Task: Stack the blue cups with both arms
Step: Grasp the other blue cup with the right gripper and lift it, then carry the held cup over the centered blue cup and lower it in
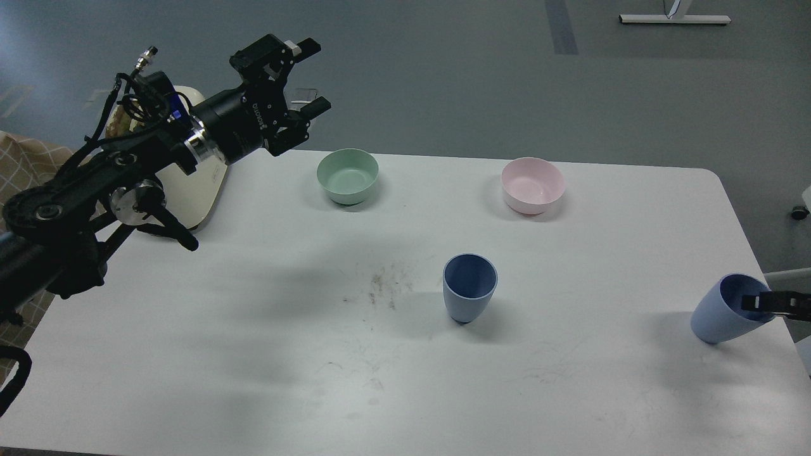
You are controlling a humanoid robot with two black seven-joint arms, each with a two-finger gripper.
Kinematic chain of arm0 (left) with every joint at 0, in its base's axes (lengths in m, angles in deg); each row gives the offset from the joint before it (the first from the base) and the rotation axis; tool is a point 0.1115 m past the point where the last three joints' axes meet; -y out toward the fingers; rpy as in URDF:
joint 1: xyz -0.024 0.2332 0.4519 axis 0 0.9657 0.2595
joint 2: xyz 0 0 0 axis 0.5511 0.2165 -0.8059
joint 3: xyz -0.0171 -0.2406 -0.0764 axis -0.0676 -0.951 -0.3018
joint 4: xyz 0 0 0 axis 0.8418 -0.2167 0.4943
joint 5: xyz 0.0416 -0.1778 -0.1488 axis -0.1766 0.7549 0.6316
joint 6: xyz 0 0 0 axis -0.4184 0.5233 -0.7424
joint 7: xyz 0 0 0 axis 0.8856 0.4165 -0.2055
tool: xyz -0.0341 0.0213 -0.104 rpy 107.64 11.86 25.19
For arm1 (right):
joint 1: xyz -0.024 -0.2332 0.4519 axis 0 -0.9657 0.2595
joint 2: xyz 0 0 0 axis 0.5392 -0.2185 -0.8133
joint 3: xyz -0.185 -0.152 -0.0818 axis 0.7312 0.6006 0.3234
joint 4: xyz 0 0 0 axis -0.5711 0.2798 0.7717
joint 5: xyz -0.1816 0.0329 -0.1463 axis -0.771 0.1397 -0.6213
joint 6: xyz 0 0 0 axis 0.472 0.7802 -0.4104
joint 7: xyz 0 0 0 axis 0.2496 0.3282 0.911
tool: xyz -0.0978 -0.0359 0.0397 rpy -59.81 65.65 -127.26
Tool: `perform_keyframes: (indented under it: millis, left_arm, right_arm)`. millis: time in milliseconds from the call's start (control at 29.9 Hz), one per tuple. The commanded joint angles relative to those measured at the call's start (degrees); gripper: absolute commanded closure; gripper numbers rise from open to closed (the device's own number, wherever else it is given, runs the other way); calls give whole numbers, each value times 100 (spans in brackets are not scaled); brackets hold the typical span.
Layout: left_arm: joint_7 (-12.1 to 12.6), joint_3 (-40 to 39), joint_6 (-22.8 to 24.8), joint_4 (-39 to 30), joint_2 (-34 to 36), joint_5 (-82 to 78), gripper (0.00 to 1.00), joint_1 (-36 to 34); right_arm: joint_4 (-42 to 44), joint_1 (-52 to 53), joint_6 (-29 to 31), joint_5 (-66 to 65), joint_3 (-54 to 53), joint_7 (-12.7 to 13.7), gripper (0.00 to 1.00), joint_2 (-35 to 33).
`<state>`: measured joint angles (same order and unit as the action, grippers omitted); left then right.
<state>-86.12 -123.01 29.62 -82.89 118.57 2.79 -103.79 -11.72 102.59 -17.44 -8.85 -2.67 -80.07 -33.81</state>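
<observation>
One blue cup (469, 288) stands upright near the middle of the white table (253, 354). The second blue cup (722, 315) is at the right edge, tilted with its mouth to the right. A black fingertip of my right gripper (755, 303) comes in from the right edge at this cup's rim; the rest of the gripper is out of view. My left gripper (313, 75) is open and empty, raised above the table's far left edge, left of the bowls and far from both cups.
A mint-green bowl (348, 174) and a pink bowl (533, 183) stand at the back of the table. A cream-white object (193, 183) lies at the back left under my left arm. Dark smudges (383, 285) mark the middle.
</observation>
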Motion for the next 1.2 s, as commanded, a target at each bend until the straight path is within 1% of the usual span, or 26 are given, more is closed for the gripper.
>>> perform_keyframes:
  millis: [0, 33, 167, 334, 468, 635, 736, 803, 936, 1003, 1171]
  left_arm:
    - [-2, -3, 0, -1, 0, -1, 3, 3]
    - [-2, -3, 0, -1, 9, -1, 3, 3]
    - [-2, -3, 0, -9, 9, -1, 3, 3]
    - [-2, -3, 0, -80, 9, -1, 3, 3]
    - [7, -3, 0, -80, 0, -1, 3, 3]
    - [7, -3, 0, -80, -9, -10, 3, 3]
    - [7, -11, 0, -80, 0, -10, 3, -6]
    - [16, -11, 0, -80, 18, -10, 3, -6]
    - [16, -11, 0, -80, 44, -10, 3, -6]
    - [25, -20, 0, -80, 44, -10, 3, -6]
    - [25, -55, 0, -80, 35, -10, 3, -6]
  right_arm:
    - [-25, -4, -1, 9, 0, 14, 98, -8]
    - [-34, -4, -1, 9, -9, 14, 100, -8]
    - [-130, 22, -1, 18, -18, 5, 100, -61]
    - [-543, 241, -1, 18, -71, -4, 100, -412]
    - [-1105, 899, -1, -8, -62, -4, 100, -833]
    - [-1317, 1647, -1, -61, -62, 5, 100, -914]
    - [-1273, 2051, -1, -140, -62, 14, 100, -703]
    - [-1151, 2394, -1, -140, -35, 23, 100, -448]
    - [-642, 2991, -1, -149, 8, 66, 100, 280]
    - [-535, 3150, -1, -158, 87, 75, 100, 483]
    - [-245, 4187, -1, -114, 1229, 75, 100, 1318]
